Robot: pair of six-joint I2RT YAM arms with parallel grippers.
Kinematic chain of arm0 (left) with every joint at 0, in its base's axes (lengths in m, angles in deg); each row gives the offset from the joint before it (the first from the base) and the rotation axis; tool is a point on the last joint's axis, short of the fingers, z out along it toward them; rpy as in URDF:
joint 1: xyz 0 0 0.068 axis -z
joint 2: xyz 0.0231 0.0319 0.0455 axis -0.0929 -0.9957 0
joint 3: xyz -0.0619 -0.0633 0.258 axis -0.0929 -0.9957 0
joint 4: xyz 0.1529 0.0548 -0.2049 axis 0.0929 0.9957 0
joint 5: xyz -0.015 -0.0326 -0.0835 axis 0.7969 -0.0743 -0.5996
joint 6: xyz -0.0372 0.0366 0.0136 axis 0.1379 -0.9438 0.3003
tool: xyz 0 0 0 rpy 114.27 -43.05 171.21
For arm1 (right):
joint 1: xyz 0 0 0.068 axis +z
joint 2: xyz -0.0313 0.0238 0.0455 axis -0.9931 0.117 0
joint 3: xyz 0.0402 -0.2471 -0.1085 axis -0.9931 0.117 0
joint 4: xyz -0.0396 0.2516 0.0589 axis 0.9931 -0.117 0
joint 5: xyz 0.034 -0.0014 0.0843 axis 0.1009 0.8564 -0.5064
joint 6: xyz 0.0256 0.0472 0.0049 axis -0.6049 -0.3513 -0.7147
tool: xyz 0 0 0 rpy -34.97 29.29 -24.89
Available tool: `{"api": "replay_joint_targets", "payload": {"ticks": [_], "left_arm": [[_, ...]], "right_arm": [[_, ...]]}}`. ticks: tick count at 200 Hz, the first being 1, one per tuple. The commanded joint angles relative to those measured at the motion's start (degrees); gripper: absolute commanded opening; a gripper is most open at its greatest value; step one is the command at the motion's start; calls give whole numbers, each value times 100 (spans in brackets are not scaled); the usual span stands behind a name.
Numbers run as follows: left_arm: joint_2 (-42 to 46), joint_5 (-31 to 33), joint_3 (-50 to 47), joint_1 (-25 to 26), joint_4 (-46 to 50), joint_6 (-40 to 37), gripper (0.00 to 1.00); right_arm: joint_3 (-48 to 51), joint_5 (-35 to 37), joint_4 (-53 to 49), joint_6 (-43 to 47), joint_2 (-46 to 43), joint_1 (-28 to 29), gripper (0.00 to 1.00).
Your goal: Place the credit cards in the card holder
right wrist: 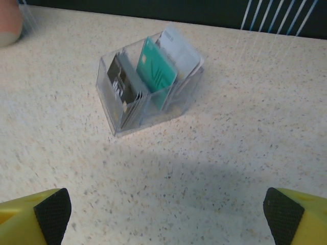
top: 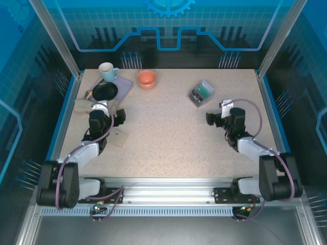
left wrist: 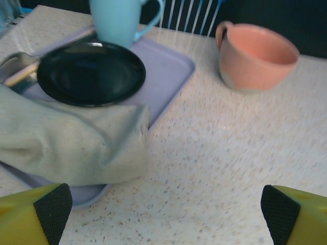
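left gripper [left wrist: 163,219], fingers spread wide and holding nothing, faces the tray [left wrist: 166,71] at the table's [top: 168,148] far left corner. right gripper [right wrist: 166,219], equally wide and bare, faces the clear box [right wrist: 153,116] toward the far right corner; the credit cards [right wrist: 156,71] stand inside it. the card holder [top: 119,137] lies flat in the table's left half.
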State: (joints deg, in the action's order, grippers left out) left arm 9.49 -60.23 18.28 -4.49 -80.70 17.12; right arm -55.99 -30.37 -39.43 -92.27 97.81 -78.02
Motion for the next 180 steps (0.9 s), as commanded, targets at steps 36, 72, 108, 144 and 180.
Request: {"api": "replay_joint_targets", "payload": {"ticks": [36, 72, 108, 144, 180], "left_arm": [[1073, -764, 1037, -84, 4098, 2738, 99], [1028, -1537, 840, -84, 4606, 3226, 99], [927, -1392, 609, -84, 4475, 3136, 99], [-7, -1445, 1068, -84, 4245, 2866, 99], [-1161, -1661, 1428, -84, 3920, 2782, 99]], "right_arm": [[-1617, -2343, -3479, -2114, -40, -14, 100], [-1859, -1920, -3673, -2281, 132, 1078, 100], [-1942, -1626, -3536, -2384, 372, 1731, 100], [-2089, -1586, -3558, -2448, 546, 1890, 98], [-2083, -1368, -3683, -2512, 574, 1879, 98]]}}
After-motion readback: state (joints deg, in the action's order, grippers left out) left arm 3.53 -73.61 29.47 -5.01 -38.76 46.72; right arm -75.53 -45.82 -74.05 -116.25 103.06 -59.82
